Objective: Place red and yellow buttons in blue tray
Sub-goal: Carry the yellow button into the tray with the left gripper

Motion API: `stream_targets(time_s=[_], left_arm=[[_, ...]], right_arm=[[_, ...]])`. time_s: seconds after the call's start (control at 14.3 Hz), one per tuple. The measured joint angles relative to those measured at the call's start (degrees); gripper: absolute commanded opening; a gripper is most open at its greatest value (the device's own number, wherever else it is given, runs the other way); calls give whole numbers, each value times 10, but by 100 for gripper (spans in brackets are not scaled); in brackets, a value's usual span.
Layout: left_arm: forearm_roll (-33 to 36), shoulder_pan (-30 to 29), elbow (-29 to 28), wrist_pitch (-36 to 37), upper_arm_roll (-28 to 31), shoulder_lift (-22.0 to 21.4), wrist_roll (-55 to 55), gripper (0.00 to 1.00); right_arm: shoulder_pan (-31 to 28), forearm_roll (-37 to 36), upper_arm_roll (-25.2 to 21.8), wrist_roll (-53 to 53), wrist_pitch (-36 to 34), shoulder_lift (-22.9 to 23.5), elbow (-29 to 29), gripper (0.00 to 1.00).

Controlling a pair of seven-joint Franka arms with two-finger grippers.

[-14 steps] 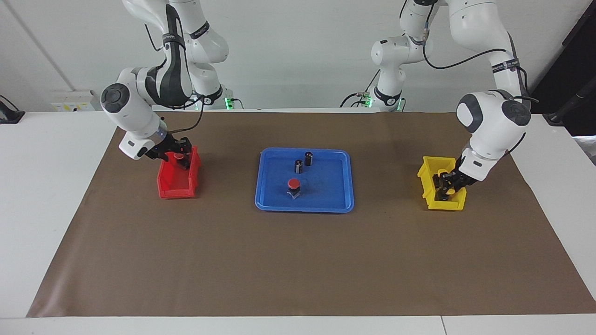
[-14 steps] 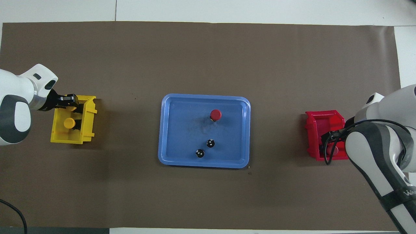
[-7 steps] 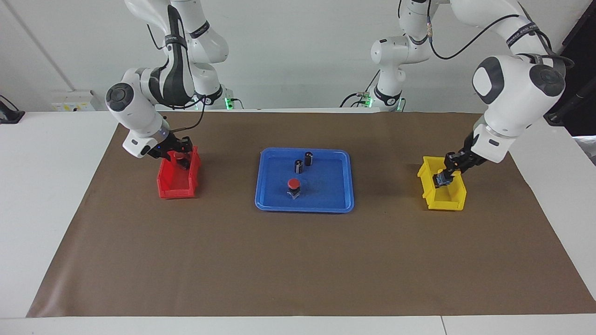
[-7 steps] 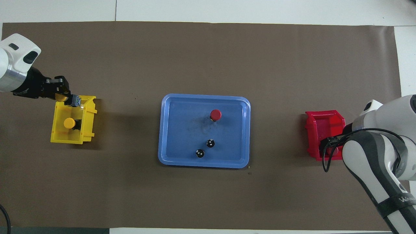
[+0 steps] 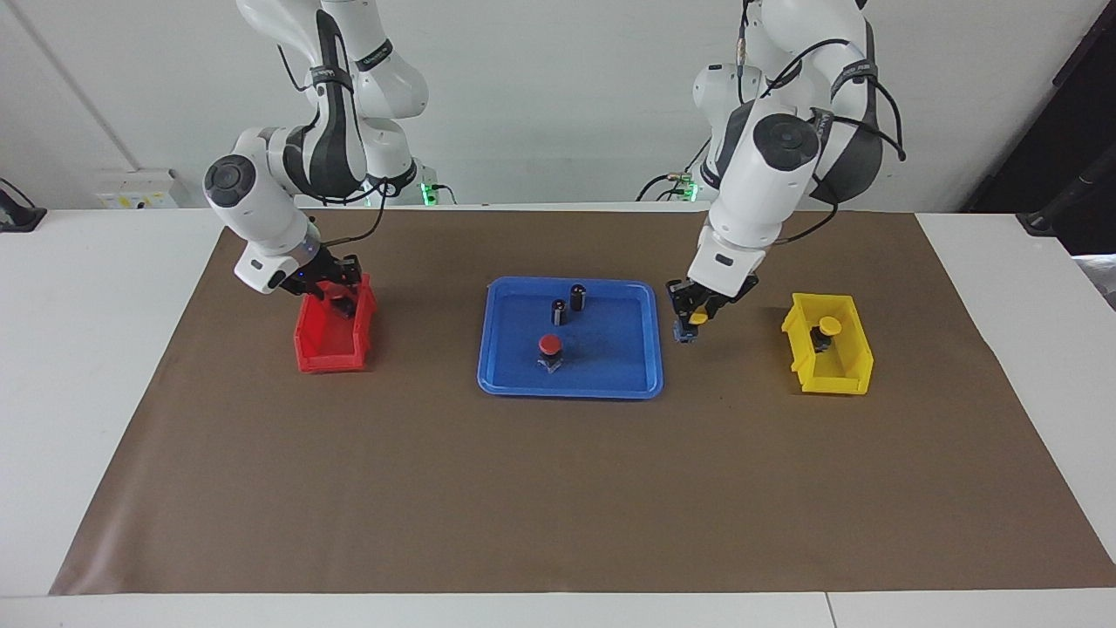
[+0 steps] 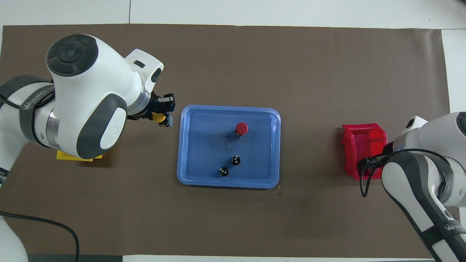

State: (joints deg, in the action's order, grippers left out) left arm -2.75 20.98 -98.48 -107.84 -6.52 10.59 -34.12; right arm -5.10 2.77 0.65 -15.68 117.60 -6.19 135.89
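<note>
1. The blue tray [image 5: 649,349] lies mid-table and holds one red button [image 5: 549,345], with two dark cylinders [image 5: 568,304] nearer the robots
2. The red bin [image 5: 316,351] sits toward the right arm's end, the yellow bin [image 5: 847,375] toward the left arm's, a yellow button [image 5: 828,327] inside it
3. The left gripper [image 5: 690,321] hangs just beside the tray's rim, clamped on a second yellow button [image 6: 157,117]
4. The right gripper [image 5: 336,295] is down in the red bin; its grip cannot be told
</note>
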Motion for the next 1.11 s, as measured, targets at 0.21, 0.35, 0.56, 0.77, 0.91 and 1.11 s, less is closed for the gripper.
stream_targets(time_s=[0.21, 0.35, 0.56, 0.77, 0.91, 1.11], left_arm=[[-18, 31, 0, -37, 1, 28, -25, 1], [-18, 56, -1, -65, 0, 52, -47, 1], [-27, 77, -1, -102, 0, 84, -58, 1], [-33, 86, 0, -121, 1, 106, -64, 1], [-33, 86, 0, -122, 1, 109, -71, 1], [-33, 91, 0, -123, 0, 109, -86, 19]], right_arm=[[-8, 0, -1, -7, 0, -2, 4, 59], [-9, 0, -1, -8, 4, -2, 7, 58], [-9, 0, -1, -9, 6, -3, 10, 56], [-9, 0, -1, -10, 6, -3, 11, 51], [-9, 0, -1, -10, 6, -3, 11, 47], [-9, 0, -1, -11, 6, -4, 12, 36]])
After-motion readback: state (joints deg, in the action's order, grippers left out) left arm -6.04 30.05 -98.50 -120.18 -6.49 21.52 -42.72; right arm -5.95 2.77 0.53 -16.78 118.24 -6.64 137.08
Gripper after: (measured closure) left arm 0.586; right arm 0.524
